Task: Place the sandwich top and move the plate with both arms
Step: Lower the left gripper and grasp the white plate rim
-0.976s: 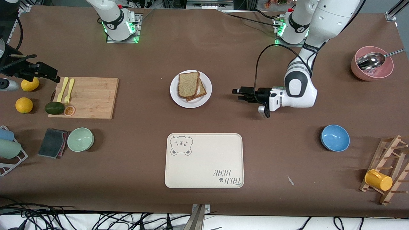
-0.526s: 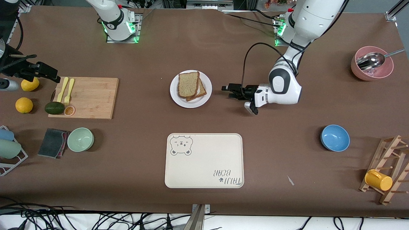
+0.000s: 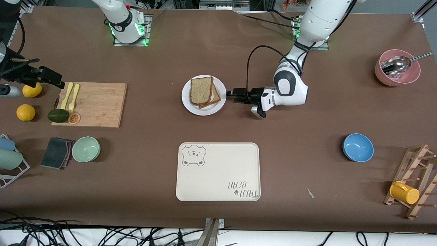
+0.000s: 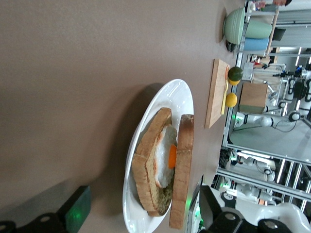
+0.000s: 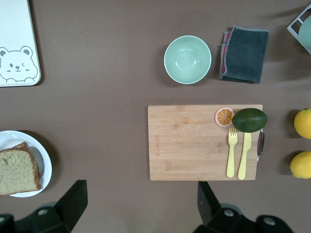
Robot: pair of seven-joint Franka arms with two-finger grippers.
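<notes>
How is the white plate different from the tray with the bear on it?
The plate is round and bright white; the tray is a cream rectangle with rounded corners. The plate carries a bread-and-egg sandwich; the tray carries no food, only a bear drawing and lettering. The tray is bigger and lies nearer the front camera. Both lie flat on the brown table.

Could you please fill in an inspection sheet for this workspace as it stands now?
Surface: brown table.
Job's things: sandwich top lies on the egg slice on the plate.
Clutter: bear tray, cutting board, blue bowl, green bowl.
Grippers: left gripper open at the plate's rim; right gripper open, waiting above the cutting board's end.
Cables: black loop on the left arm.
Surroundings: floor cables.
</notes>
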